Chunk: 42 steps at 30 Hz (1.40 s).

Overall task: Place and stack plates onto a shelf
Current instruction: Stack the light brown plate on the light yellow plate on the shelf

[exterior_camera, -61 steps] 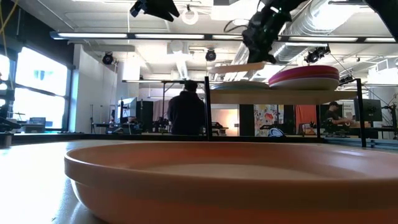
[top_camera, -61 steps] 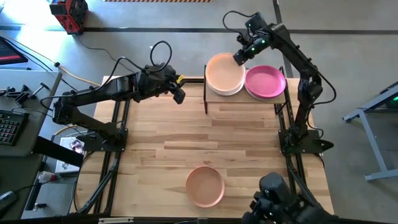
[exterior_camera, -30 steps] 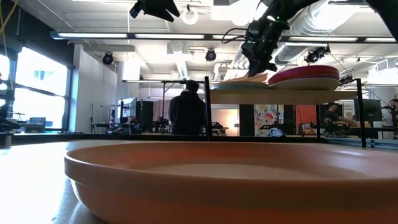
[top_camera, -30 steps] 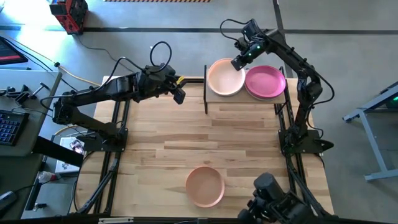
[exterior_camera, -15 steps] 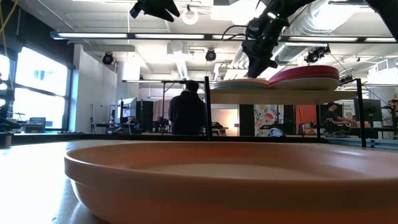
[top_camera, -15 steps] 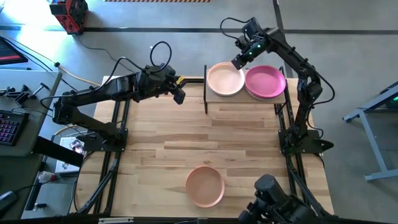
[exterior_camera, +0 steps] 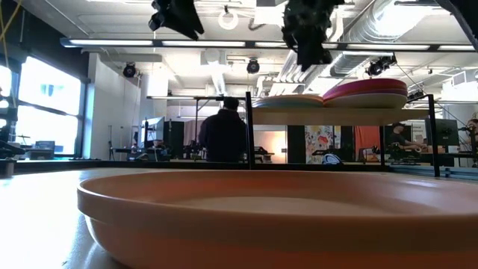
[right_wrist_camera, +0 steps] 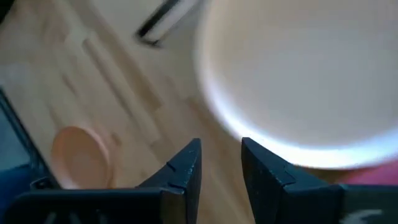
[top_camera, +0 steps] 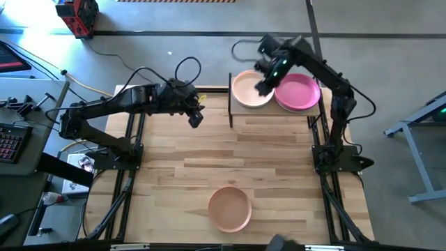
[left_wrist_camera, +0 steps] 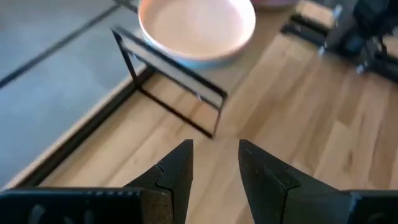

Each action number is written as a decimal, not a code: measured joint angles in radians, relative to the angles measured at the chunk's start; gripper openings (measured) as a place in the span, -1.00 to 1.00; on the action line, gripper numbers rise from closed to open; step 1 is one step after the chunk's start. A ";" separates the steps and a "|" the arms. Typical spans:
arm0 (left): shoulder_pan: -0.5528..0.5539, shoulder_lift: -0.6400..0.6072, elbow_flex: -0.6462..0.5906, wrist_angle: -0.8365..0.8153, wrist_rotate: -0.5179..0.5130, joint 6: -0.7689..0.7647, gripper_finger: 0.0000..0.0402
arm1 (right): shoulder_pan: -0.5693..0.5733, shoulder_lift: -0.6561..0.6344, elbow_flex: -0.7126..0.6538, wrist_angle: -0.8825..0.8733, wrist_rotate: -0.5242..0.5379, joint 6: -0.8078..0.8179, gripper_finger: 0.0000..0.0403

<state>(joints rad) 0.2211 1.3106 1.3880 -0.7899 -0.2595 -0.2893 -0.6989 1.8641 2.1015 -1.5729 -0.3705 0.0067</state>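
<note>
The wooden table point(top_camera: 230, 160) fills the middle of the high view, with the shelf point(top_camera: 273, 106) raised at its far edge, right of centre. On the shelf two stacks of plates sit side by side, touching or nearly so: a cream-topped stack point(top_camera: 249, 89) on the left and a magenta-topped stack point(top_camera: 300, 91) on the right. A lone peach plate point(top_camera: 230, 208) lies at the near edge of the table, well apart from the shelf.

The left arm reaches in from the left side, its left gripper point(top_camera: 194, 117) hanging above the table just left of the shelf; its jaws stand a little apart with nothing between them. The right gripper point(top_camera: 262, 86) hovers above the right edge of the cream stack, jaws slightly apart and empty.

The low view shows what the overhead one cannot: the shelf board rests on thin black posts, both stacks sit flat on it, and the right gripper point(exterior_camera: 306, 33) hangs clear above them. The peach plate point(exterior_camera: 276, 217) fills that view's foreground. A person point(exterior_camera: 222, 134) stands in the room behind. The left wrist view shows the cream stack point(left_wrist_camera: 196, 25) and the shelf's near post; the right wrist view takes in both the cream stack point(right_wrist_camera: 305, 81) and the peach plate point(right_wrist_camera: 81, 155).

Two seconds ago the right gripper held a cream plate tilted above the shelf; it now lies flat on the stack, released. The left gripper has shifted slightly nearer.
</note>
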 joint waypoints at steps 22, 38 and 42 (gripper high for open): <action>0.000 -0.001 0.000 -0.058 0.015 0.058 -0.43 | 0.701 -0.007 -0.369 0.063 0.161 0.466 -0.54; 0.000 -0.001 0.000 -0.059 0.014 0.023 -0.43 | 0.947 -0.007 -0.515 0.313 0.209 0.719 -0.54; 0.000 -0.001 0.000 -0.059 0.014 0.003 -0.43 | 0.980 -0.007 -0.515 0.402 0.281 0.761 -0.54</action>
<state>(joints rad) 0.2207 1.3091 1.3880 -0.8486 -0.2451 -0.2863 0.2806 1.8572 1.5867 -1.1708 -0.0895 0.7680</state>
